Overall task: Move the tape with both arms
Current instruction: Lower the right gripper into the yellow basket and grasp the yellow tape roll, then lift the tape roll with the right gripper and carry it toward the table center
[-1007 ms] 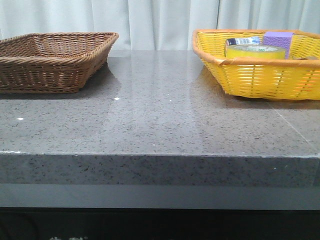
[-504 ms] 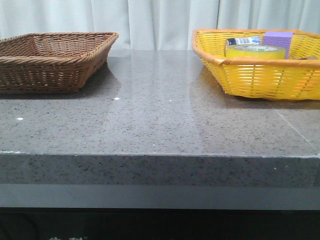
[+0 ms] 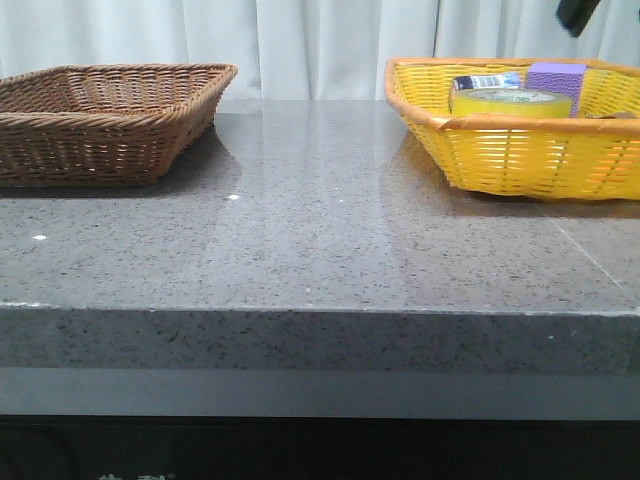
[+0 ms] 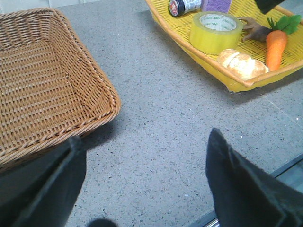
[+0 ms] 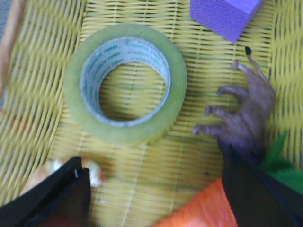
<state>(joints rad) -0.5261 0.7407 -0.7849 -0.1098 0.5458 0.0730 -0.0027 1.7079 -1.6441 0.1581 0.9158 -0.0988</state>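
Note:
The tape (image 3: 510,101), a wide yellow roll with a white green-printed core, lies flat in the yellow basket (image 3: 420,116) at the table's right back. The right wrist view looks straight down on the tape (image 5: 179,90). My right gripper (image 5: 156,189) hovers open over the basket floor beside the roll, touching nothing. Only a dark piece of the right arm (image 3: 578,14) shows in the front view, above the basket. My left gripper (image 4: 144,175) is open and empty over bare table between the baskets, with the tape (image 4: 216,32) far from it.
An empty brown wicker basket (image 3: 110,125) stands at the back left. With the tape in the yellow basket are a purple block (image 5: 225,14), a small bottle (image 4: 183,6), a carrot (image 4: 274,45), a bread roll (image 4: 241,64) and a brown root-like toy (image 5: 246,113).
A dark part of the right arm has come into the front view's top right corner, above the yellow basket. The tape and both baskets have not moved.

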